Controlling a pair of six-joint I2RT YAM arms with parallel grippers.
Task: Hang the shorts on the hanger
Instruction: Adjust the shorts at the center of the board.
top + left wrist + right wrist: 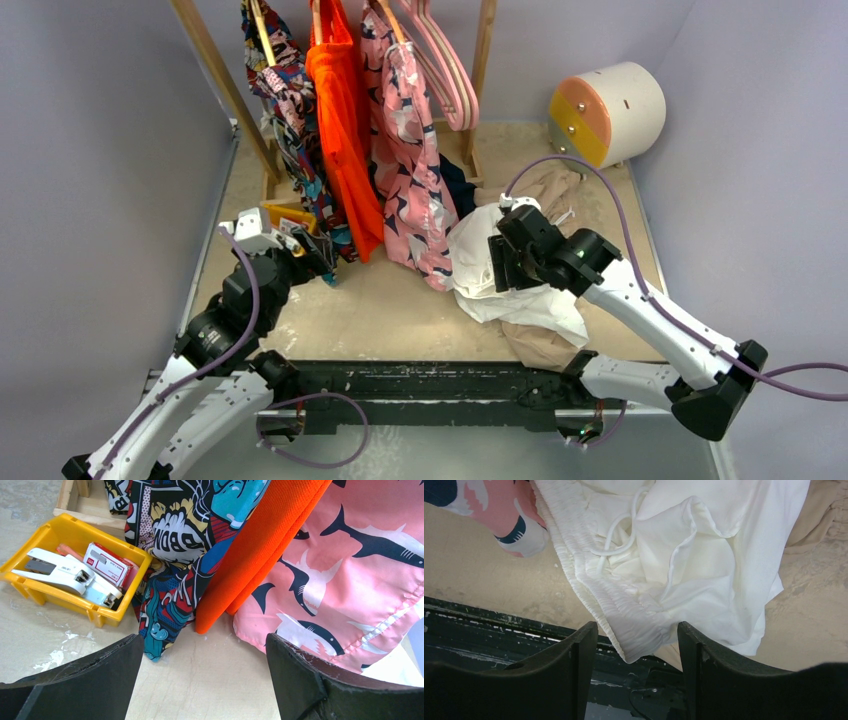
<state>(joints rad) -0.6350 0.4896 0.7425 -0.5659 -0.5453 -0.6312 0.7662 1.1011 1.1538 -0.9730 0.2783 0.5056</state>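
Straddling the shorts at the waistband, right fingers stand apart, not clamped; left fingers gape wide, empty.

Shorts: you're looking at thin white cloth, matt, waistband tightly gathered, drawstring a soft cord.
Orange garment: finely ribbed cloth there, matt.
Shark-print garment: smooth thin cloth for you, faint sheen.
Yellow bin: hard plastic, glossy.
Pink hangers: smooth; your top view shows no more.
Rack posts: bare pale wood.
Table top: matt, scuffed, white flecks.
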